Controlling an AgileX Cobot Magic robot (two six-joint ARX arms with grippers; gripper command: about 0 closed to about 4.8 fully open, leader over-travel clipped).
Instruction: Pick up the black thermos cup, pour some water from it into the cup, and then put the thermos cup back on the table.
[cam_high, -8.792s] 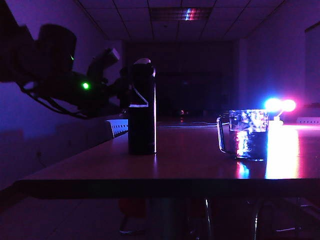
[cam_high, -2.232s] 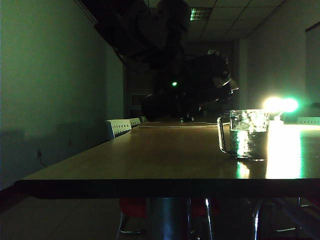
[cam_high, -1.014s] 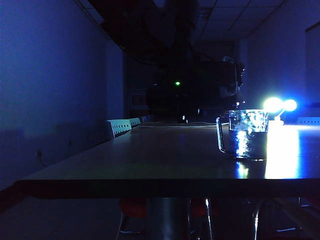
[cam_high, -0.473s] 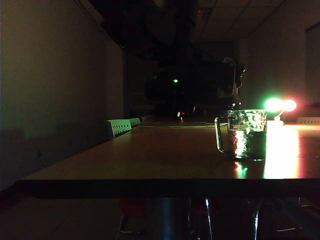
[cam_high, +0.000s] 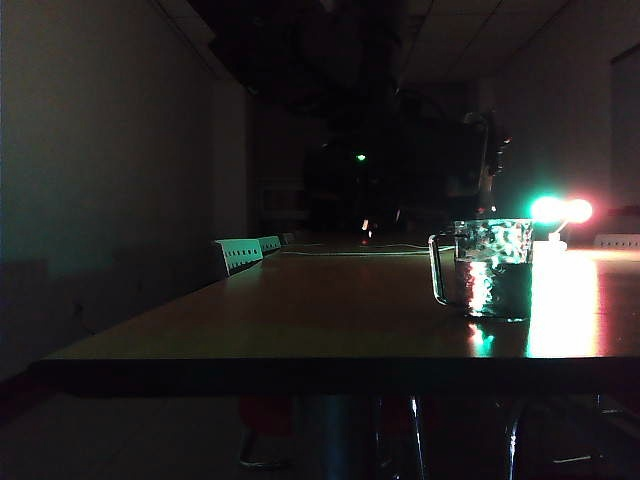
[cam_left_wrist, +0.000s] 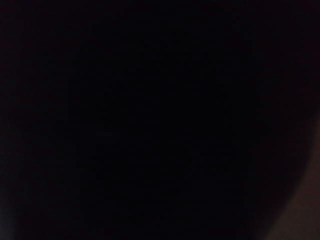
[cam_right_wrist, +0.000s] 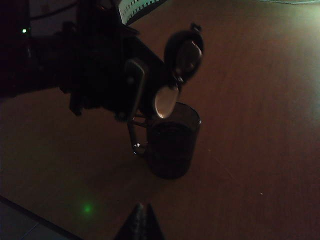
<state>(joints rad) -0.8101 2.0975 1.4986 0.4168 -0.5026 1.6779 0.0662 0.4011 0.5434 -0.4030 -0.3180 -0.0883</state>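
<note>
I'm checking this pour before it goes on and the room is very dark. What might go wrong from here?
1. The black thermos cup, tipped in the left gripper, has its mouth at the near rim of the cup, so water may run onto the table.
2. The open lid hangs above the rim and might knock the mug.
3. The left wrist view is black, so the grip cannot be checked.

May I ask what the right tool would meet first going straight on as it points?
Probably the cup, though depth is unclear: the right tool points at it, beneath the black thermos cup tilted in the left tool.
</note>
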